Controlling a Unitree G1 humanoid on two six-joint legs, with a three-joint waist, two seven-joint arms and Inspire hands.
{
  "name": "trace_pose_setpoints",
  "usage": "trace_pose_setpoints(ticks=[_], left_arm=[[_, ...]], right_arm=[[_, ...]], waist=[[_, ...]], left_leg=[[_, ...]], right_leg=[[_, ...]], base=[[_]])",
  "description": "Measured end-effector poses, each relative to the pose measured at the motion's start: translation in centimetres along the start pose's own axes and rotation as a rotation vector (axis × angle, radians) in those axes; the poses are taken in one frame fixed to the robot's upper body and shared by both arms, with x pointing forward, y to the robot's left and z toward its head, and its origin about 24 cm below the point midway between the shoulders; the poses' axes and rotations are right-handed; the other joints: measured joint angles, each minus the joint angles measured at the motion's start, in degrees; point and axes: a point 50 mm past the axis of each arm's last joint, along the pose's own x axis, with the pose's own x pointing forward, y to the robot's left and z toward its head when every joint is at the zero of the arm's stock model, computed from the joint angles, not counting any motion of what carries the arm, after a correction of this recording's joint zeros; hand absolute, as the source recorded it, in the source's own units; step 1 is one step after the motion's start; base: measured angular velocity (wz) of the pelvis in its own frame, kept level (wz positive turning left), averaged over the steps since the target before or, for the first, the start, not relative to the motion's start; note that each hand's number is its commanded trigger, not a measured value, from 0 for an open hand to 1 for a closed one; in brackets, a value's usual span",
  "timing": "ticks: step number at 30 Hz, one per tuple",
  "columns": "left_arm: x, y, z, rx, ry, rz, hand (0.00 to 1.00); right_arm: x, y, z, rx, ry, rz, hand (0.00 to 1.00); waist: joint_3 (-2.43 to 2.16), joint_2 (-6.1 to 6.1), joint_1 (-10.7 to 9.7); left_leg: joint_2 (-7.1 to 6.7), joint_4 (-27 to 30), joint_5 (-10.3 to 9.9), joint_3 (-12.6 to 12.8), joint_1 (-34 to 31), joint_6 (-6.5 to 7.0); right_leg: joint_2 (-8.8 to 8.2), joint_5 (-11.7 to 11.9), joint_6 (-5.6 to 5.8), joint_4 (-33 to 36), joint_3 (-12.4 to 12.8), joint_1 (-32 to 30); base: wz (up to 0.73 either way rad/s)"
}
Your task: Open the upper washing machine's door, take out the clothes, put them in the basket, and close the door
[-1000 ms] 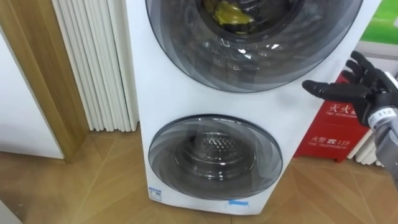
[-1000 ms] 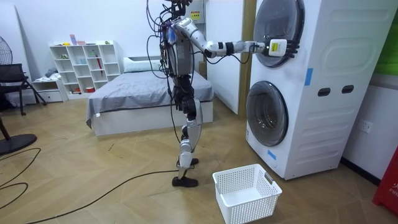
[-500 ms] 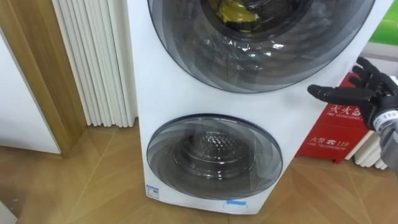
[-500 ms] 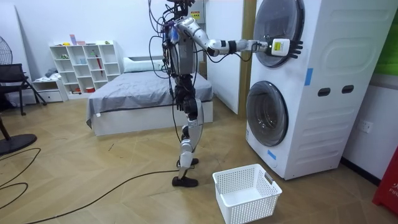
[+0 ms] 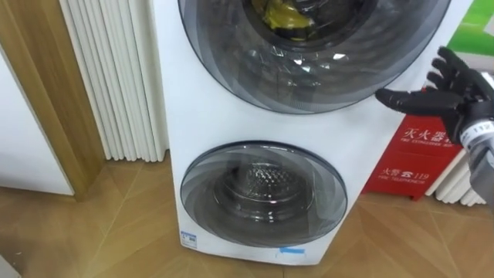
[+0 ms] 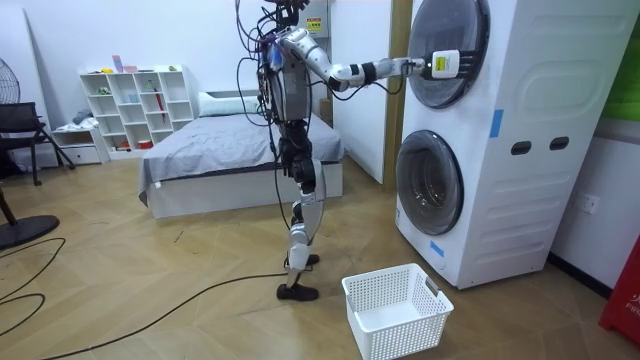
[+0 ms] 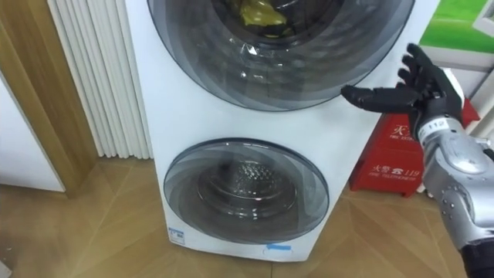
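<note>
The room is a bedroom with a wooden floor (image 6: 150, 300), a bed (image 6: 230, 150) and a white shelf (image 6: 140, 105), and the robot stands upright in front of a tall white washing machine (image 5: 201, 116), with its right arm stretched forward. The right hand (image 5: 455, 96) is empty: its fingers are spread and point upward, and the thumb reaches sideways toward the rim of the upper door (image 5: 309, 77). Whether the thumb tip already touches the rim, I cannot tell. The clothes (image 5: 287, 15), which are yellow, lie inside the upper drum behind the closed glass, above the hand and on its thumb side. The lower door (image 5: 262, 193) is below the hand and is also closed; its drum looks empty. A red box (image 5: 417, 158) stands on the floor just behind and under the hand. The white basket (image 6: 400, 325) waits on the floor, well below the hand and nearer to the robot's feet. I judge that the step in hand is to open the upper door. To do it well, the fingers should hook behind the rim on the hand's side and pull in an arc, not straight, with the body clear of the door's swing. By count I see one machine, two round doors, one yellow piece of clothing, one basket and one red box.
</note>
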Motion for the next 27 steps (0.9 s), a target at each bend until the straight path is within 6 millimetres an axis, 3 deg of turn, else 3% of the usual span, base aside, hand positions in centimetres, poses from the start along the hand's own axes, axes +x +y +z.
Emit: trace_pose_setpoints(ticks=[10, 18, 27], left_arm=[[-0.1, 0.0, -0.2, -0.003, -0.014, 0.02, 0.0], [-0.1, 0.0, 0.0, -0.004, -0.025, 0.02, 0.0], [-0.1, 0.0, -0.2, -0.003, -0.021, 0.015, 0.0]], right_arm=[[0.6, 0.5, 1.8, 0.039, -0.052, -0.013, 0.0], [0.7, 0.5, 2.1, 0.045, -0.062, -0.02, 0.0], [0.7, 0.5, 2.1, 0.039, -0.063, -0.028, 0.0]], waist=[[-0.02, -0.18, 0.2], [-0.28, -1.66, 0.2], [0.07, -2.34, 0.2]], left_leg=[[0.0, -1.3, 0.4, 0.2, 0.8, -0.14], [-0.06, -1.9, 0.4, 0.2, 1.0, -0.15], [-0.06, -2.6, 0.4, -0.1, 1.6, -0.16]], right_leg=[[-0.03, 0.0, 0.0, 0.0, 0.1, -0.1], [-0.08, 0.0, 0.0, 0.0, 0.1, -0.2], [-0.01, 0.0, 0.0, 0.0, 0.1, 0.1]], base=[[-0.01], [0.0], [0.0]])
